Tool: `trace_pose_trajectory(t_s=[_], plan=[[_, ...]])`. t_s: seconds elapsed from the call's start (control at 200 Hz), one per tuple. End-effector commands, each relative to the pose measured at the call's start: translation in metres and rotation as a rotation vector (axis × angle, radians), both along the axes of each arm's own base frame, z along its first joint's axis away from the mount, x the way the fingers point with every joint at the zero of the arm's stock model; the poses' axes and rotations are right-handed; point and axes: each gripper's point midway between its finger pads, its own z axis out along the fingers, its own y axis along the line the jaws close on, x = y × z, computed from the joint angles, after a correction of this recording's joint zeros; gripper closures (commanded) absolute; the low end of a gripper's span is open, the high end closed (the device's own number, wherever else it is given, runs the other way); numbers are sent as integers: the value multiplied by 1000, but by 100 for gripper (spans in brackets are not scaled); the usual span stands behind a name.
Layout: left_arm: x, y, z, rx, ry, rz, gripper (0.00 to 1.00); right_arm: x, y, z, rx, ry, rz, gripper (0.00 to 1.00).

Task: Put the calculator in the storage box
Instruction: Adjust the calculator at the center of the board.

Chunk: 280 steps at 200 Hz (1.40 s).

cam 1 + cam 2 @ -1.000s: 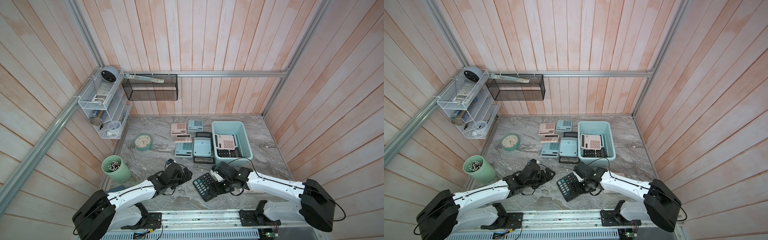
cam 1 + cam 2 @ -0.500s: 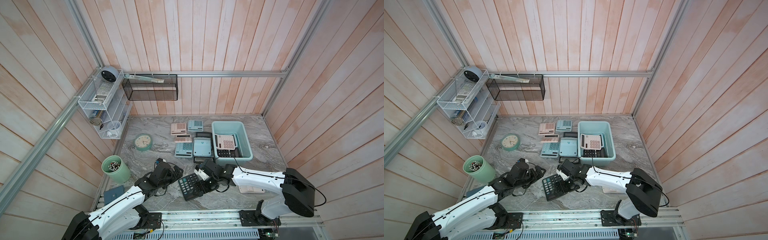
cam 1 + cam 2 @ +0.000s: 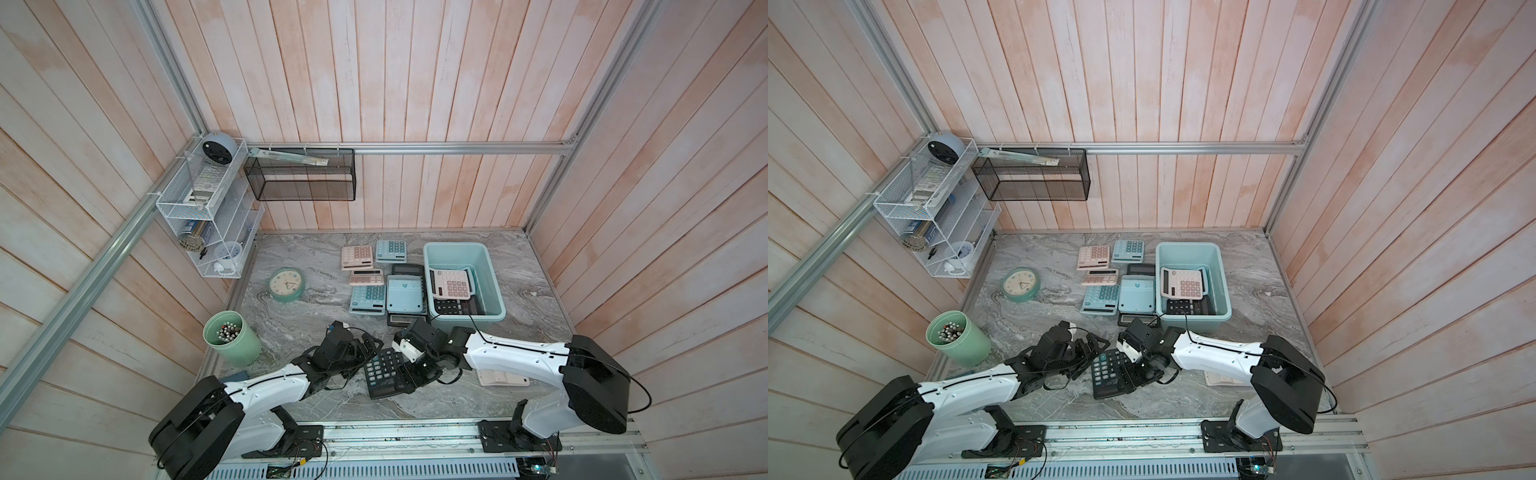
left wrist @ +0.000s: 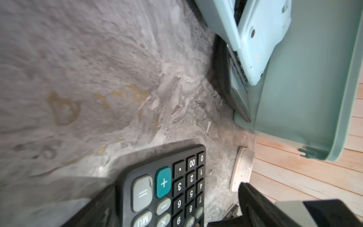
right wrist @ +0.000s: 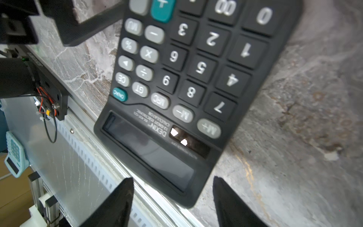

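The black calculator lies keys-up at the front of the grey marbled surface, well apart from the pale teal storage box, and sits between the two arms. The right end effector hangs over its display end with the jaws partly spread. That end shows in the gap between the fingers; whether they touch it I cannot tell. The left end effector is spread wide around the keypad end, gripping nothing. A white calculator lies inside the box, and other calculators lie just beside it. A green pen cup stands further to the side.
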Motion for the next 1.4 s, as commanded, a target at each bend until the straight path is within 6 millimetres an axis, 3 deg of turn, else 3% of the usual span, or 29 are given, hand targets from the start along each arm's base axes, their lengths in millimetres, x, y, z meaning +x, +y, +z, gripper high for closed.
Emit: trace_pose_trajectory(t_s=[0.0, 0.135, 0.26, 0.315, 0.43, 0.525, 0.625, 0.855, 0.985, 1.12, 1.245, 1.395], plan=[[0, -7, -9, -23, 37, -3, 0, -14, 10, -6, 37, 59, 47, 33], [23, -13, 4, 0, -5, -5, 0, -19, 26, -7, 56, 75, 69, 36], [46, -13, 19, 26, -47, -10, 0, -7, 42, -7, 73, 57, 34, 36], [57, 1, 23, 47, -60, 21, 0, -2, 48, -4, 86, 44, 16, 36], [66, 52, 20, 131, -42, 116, 0, 5, 53, 4, 108, 12, -10, 36], [55, 81, 25, 203, -33, 153, 0, 13, 45, 11, 88, -46, -32, 36], [35, 89, 26, 197, -12, 158, 0, 27, 31, 15, 57, -112, -75, 35], [-12, 83, 10, 78, 69, 193, 0, 73, 2, 14, -7, -197, -198, 35], [-30, 71, 4, 34, 101, 193, 0, 93, 0, 15, -39, -239, -196, 35], [-41, 62, 0, 17, 103, 207, 1, 100, 4, 12, -51, -238, -188, 35], [-41, 48, -2, -45, 108, 224, 14, 101, 11, 12, -34, -219, -183, 35], [-41, 33, -5, -71, 125, 220, 39, 100, 12, 16, -22, -218, -185, 35]])
